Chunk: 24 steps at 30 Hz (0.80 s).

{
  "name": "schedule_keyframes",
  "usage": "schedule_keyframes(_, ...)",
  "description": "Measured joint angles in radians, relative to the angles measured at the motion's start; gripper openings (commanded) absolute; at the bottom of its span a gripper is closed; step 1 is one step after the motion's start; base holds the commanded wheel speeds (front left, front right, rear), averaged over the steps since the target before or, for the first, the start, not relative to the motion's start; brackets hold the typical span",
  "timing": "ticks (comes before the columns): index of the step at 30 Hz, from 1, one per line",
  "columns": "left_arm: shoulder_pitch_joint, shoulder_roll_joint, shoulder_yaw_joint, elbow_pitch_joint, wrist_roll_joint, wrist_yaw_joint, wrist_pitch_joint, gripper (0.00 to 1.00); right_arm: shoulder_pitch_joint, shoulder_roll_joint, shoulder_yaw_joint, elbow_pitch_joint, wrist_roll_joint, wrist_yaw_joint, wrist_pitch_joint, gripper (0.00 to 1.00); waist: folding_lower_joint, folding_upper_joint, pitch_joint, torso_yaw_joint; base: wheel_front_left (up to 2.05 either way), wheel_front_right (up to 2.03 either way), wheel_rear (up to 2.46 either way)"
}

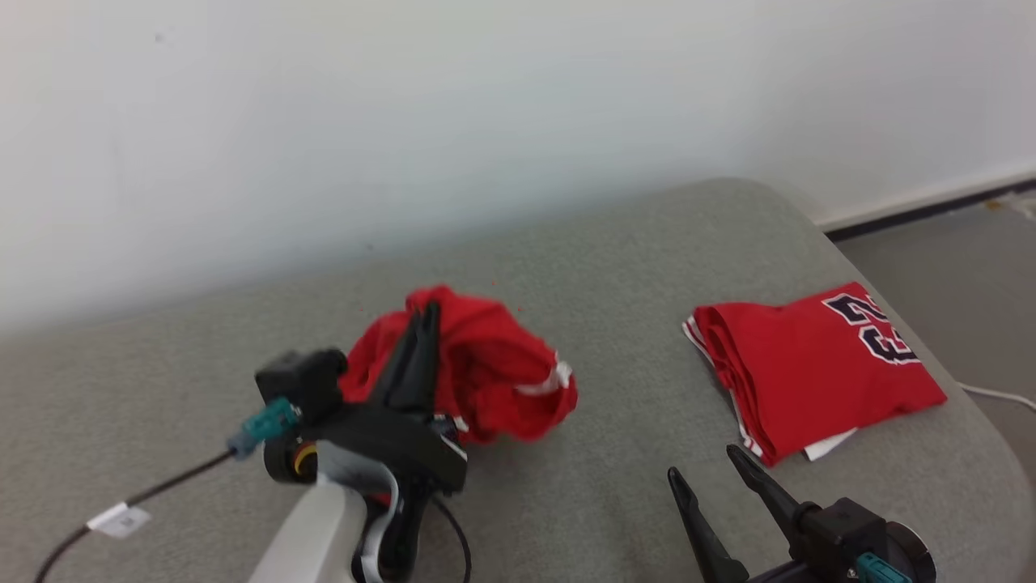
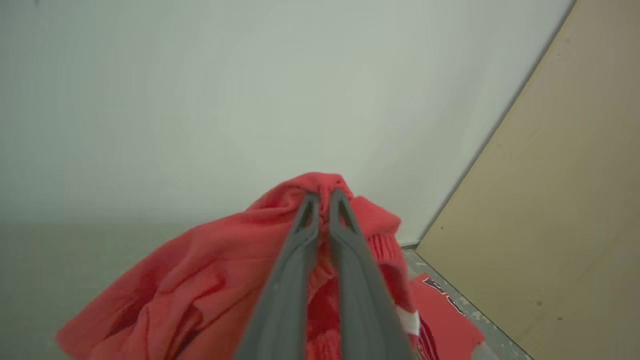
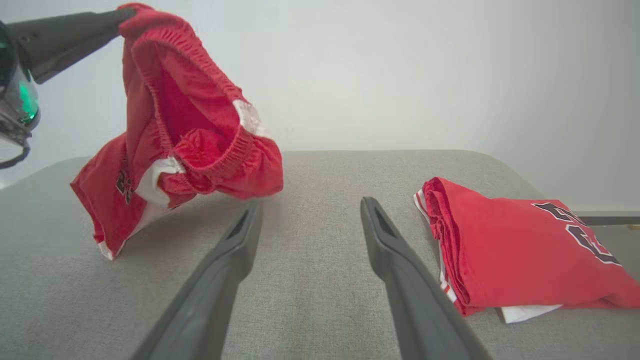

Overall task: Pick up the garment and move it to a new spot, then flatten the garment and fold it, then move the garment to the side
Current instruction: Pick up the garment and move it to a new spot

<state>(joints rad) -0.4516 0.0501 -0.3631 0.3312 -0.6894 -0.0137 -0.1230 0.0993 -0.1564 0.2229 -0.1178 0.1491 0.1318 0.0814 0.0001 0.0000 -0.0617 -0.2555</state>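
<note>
The garment [image 1: 486, 368] is a pair of red shorts with white trim, hanging crumpled above the grey cushion. My left gripper [image 1: 427, 312] is shut on its elastic waistband, lifting it; the left wrist view shows the red garment [image 2: 200, 290] draped around the closed fingertips [image 2: 324, 196]. From the right wrist view the garment [image 3: 170, 145] dangles from the left gripper [image 3: 117, 15], its lower edge touching the cushion. My right gripper [image 1: 706, 463] stands open at the lower right, low over the cushion, holding nothing; its fingers [image 3: 235, 240] are spread wide.
A folded red jersey [image 1: 817, 364] with dark numbers lies at the right of the grey cushion [image 1: 615, 267], close to its rounded edge. A white wall rises behind. A black cable with a white tag [image 1: 121, 518] trails at lower left. Floor shows at far right.
</note>
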Motion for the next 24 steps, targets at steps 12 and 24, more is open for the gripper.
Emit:
schedule_keyframes(12, 0.025, -0.001, -0.144, 0.343, -0.090, -0.087, -0.123, 1.00, -0.021, 0.001, 0.005, 0.018, 0.002, 0.000, -0.012, 1.00, 0.0002, 0.0002, 0.108, -0.081, 0.00, 0.00, 0.00)
schedule_keyframes(24, 0.278, 0.002, 0.090, -0.114, 0.224, -0.066, -0.139, 1.00, 0.014, 0.024, -0.060, 0.077, 0.025, 0.000, -0.082, 1.00, 0.0000, 0.0001, 0.068, 0.033, 0.00, 0.00, 0.00)
